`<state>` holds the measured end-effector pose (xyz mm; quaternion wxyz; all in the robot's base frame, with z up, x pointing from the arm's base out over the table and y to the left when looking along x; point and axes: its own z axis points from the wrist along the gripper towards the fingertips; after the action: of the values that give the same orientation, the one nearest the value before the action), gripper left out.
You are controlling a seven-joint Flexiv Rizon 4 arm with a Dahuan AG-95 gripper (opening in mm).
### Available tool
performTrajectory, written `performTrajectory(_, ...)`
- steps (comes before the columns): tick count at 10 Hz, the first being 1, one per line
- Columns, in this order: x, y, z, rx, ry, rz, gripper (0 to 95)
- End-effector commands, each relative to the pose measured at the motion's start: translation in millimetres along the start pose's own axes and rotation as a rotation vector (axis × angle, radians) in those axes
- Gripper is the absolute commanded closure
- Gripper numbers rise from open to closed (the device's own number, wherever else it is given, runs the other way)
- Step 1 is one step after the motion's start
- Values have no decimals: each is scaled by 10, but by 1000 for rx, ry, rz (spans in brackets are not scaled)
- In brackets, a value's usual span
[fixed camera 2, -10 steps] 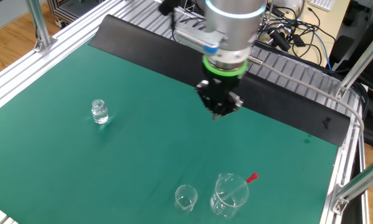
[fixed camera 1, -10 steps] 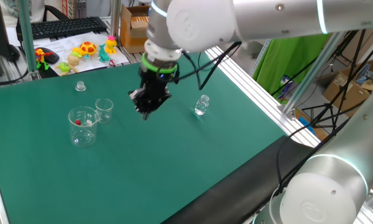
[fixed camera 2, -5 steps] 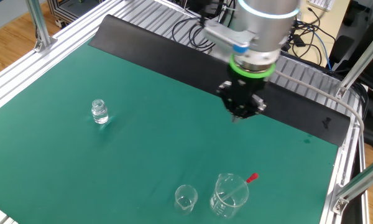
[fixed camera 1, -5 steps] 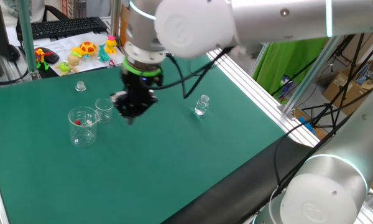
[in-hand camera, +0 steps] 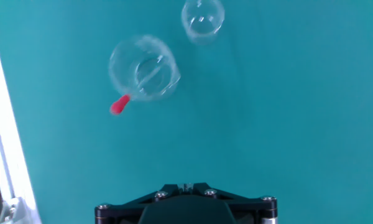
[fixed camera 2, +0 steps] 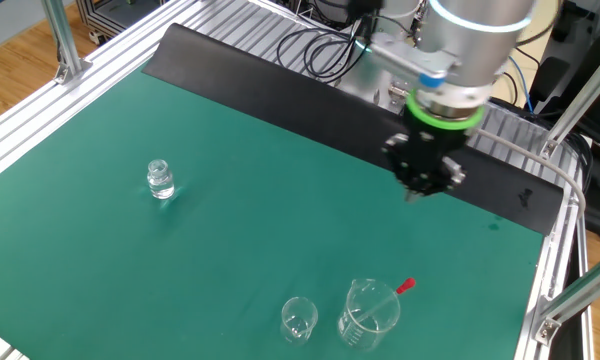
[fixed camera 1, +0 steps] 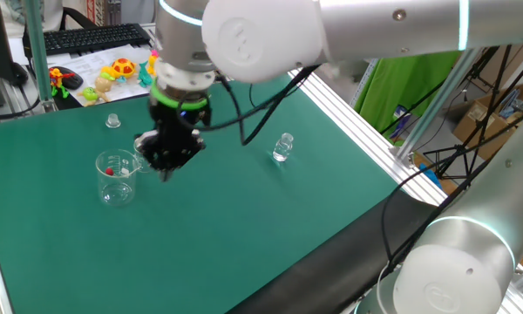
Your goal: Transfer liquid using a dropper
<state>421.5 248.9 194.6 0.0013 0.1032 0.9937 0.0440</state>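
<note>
With its jaws closed on nothing, the gripper (fixed camera 2: 424, 190) hangs above the green mat (fixed camera 2: 230, 210), so the reach for the dropper (fixed camera 2: 380, 302), leaning in the larger beaker (fixed camera 2: 370, 315) with its red end (fixed camera 2: 407, 286) over the rim, appears under way, and the jaws must open before descending.

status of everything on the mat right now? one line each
gripper: shut, empty, pointing down above the mat
dropper: leaning in the larger beaker, red end over the rim
larger beaker: upright, holds the dropper
smaller beaker: upright, beside the larger one
vial: upright, standing apart
</note>
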Motion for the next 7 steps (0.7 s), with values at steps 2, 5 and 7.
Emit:
performTrajectory(2, 296, 144, 85, 8, -7, -2, 950)
performTrajectory(5, 353, 161, 141, 10, -10, -5, 950)
performTrajectory(7, 333, 183, 213, 10, -11, -8, 950)
